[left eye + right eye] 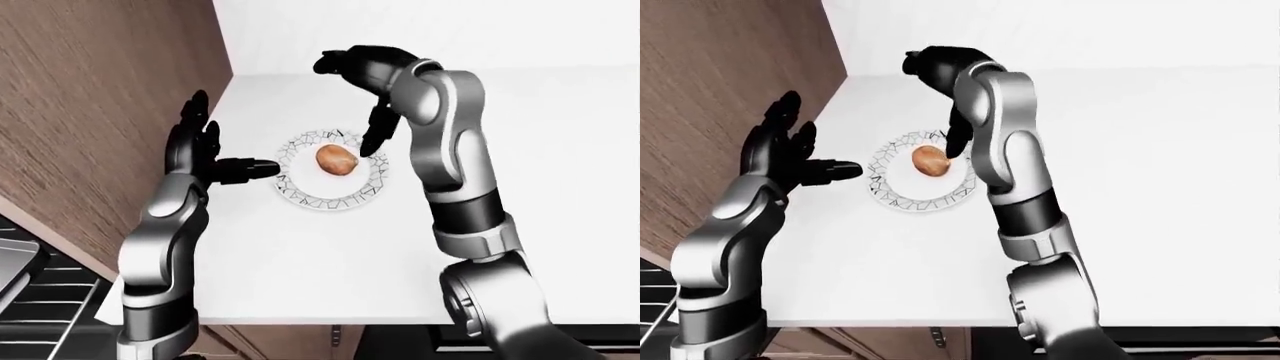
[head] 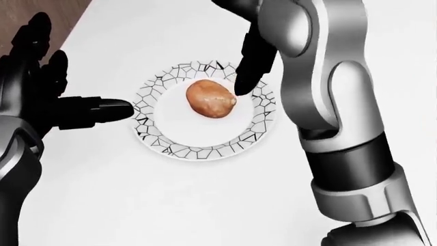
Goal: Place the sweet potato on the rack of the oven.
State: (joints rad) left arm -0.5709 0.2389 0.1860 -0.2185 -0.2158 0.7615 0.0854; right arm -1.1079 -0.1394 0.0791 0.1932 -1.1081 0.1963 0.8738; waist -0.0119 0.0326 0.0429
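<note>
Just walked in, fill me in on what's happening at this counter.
The humanoid is going for the sweet potato, which lies on a crackle-patterned plate on the white counter. Its right hand reaches down beside the potato, one fingertip at its right edge, not gripping. The left hand is open, a finger pointing at the plate's left rim. Nothing is lifted yet.
</note>
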